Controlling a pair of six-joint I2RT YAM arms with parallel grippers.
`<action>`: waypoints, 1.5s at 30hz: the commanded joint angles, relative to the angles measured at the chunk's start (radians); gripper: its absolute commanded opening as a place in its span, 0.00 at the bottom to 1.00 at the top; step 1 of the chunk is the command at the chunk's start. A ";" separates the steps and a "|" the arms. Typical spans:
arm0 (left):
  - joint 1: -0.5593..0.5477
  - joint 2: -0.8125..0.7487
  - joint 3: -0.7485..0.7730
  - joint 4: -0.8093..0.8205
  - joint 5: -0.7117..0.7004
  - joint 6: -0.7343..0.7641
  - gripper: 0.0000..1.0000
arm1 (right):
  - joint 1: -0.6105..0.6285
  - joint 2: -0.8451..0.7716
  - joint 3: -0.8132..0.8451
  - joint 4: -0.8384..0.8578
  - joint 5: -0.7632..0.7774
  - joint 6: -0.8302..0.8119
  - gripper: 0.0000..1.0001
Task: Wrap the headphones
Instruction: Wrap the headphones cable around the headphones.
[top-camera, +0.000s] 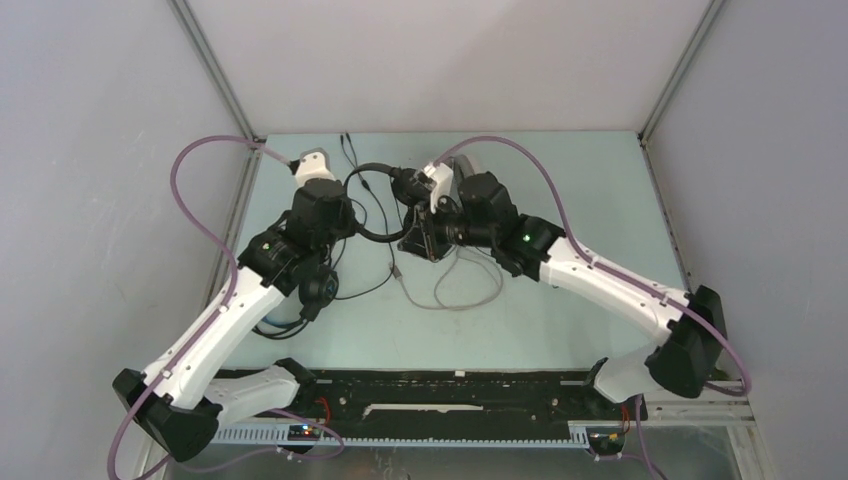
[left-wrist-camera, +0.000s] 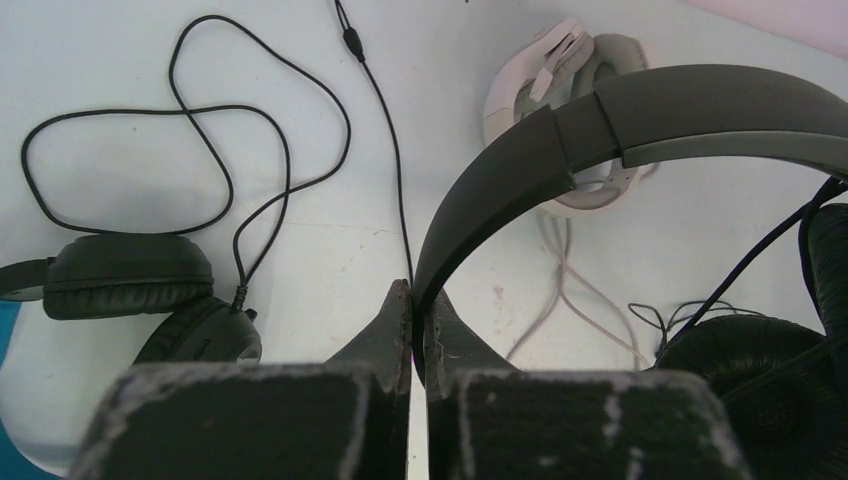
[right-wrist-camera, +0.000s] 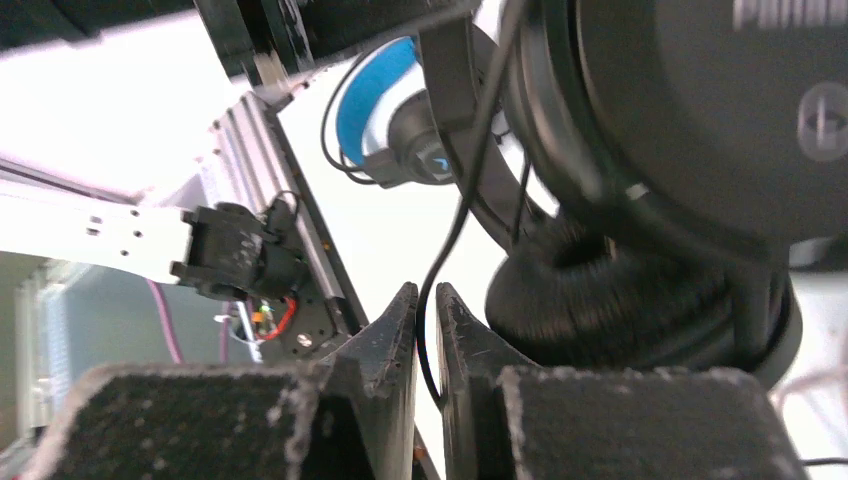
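Left gripper (left-wrist-camera: 413, 300) is clenched on the headband (left-wrist-camera: 600, 120) of the all-black headphones (top-camera: 375, 166), far-middle of the desk (top-camera: 580, 300). Right gripper (right-wrist-camera: 427, 300) is nearly closed around their cable (right-wrist-camera: 454, 225); whether it is pinched I cannot tell. The cable runs lengthwise up between the jaws, with the earcup (right-wrist-camera: 600, 300) just right of it.

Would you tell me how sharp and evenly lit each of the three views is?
Top external: sharp and evenly lit, with only soft shadows. Left wrist: the black headband and the white headphones are crisp, the table bright. Right wrist: blurred, the near earcup out of focus, the table behind it blown out white.
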 joint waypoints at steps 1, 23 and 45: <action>0.017 -0.046 0.054 0.068 0.041 -0.085 0.00 | 0.030 -0.122 -0.122 0.149 0.155 -0.146 0.15; 0.040 -0.115 0.090 0.090 0.217 -0.180 0.00 | 0.045 -0.300 -0.679 0.844 0.043 -0.571 0.36; 0.044 -0.135 0.074 0.136 0.316 -0.221 0.00 | -0.011 -0.226 -0.688 0.951 0.002 -0.670 0.40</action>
